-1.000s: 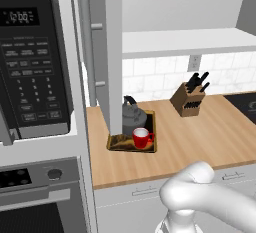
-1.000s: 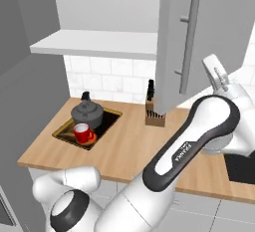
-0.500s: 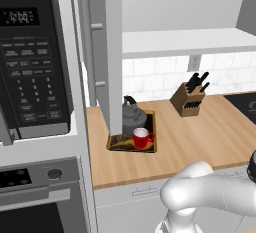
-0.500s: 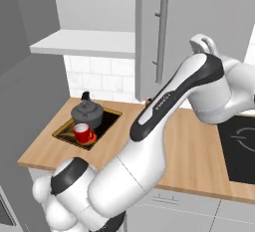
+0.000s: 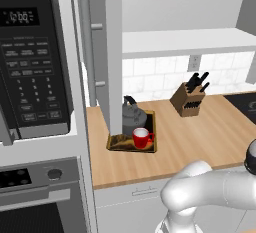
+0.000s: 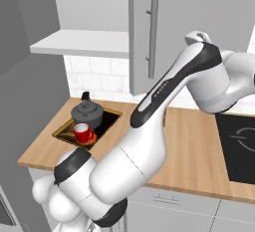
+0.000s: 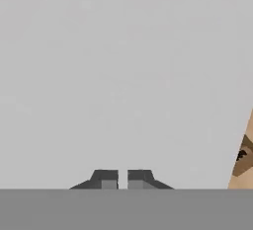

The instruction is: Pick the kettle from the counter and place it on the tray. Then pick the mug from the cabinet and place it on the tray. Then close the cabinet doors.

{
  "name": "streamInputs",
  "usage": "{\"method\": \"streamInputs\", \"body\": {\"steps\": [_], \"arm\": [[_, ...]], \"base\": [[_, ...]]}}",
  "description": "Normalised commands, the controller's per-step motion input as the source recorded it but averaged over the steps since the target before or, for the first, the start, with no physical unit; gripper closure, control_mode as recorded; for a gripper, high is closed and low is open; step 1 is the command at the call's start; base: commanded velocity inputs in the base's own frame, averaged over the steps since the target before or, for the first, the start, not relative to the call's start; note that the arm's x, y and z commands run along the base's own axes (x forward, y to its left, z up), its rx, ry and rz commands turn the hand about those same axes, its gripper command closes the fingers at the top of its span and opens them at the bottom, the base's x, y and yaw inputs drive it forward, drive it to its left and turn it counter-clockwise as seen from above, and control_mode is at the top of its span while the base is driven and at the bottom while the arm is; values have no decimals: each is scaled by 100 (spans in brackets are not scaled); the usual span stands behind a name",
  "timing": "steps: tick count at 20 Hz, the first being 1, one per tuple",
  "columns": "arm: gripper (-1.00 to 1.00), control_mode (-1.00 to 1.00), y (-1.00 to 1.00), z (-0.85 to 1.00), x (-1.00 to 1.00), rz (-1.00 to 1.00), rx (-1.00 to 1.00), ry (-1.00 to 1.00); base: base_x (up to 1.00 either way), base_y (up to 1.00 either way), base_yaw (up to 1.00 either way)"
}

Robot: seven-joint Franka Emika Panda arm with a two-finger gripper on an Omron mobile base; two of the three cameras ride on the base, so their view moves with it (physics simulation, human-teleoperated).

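Now the kettle (image 5: 133,118) and the red mug (image 5: 142,138) both sit on the tray (image 5: 116,144), at the left end of the wooden counter (image 5: 210,127). So I think only the cabinet doors are left. The right door (image 6: 199,17) is still partly open. The left door (image 5: 113,52) sticks out toward the room, edge on. The gripper (image 7: 122,179) is right up against a plain grey panel, its two tips almost touching, holding nothing. To do it well, I'd push each door slowly, flat on its face, until it lies shut.
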Motion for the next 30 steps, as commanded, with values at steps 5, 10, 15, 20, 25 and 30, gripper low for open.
{"method": "streamInputs", "body": {"steps": [5,10,15,20,25,30], "arm": [[100,-100,64,-24,48,0,0,-9],[100,-100,89,-13,54,0,0,-7],[100,-100,94,-17,65,0,0,-2],[100,-100,84,-1,57,0,0,-8],[100,-100,79,-1,64,-1,0,-1],[100,-100,73,0,69,-1,0,0]], "base": [[0,0,0],[0,0,0],[0,0,0],[0,0,0],[0,0,0],[0,0,0]]}}
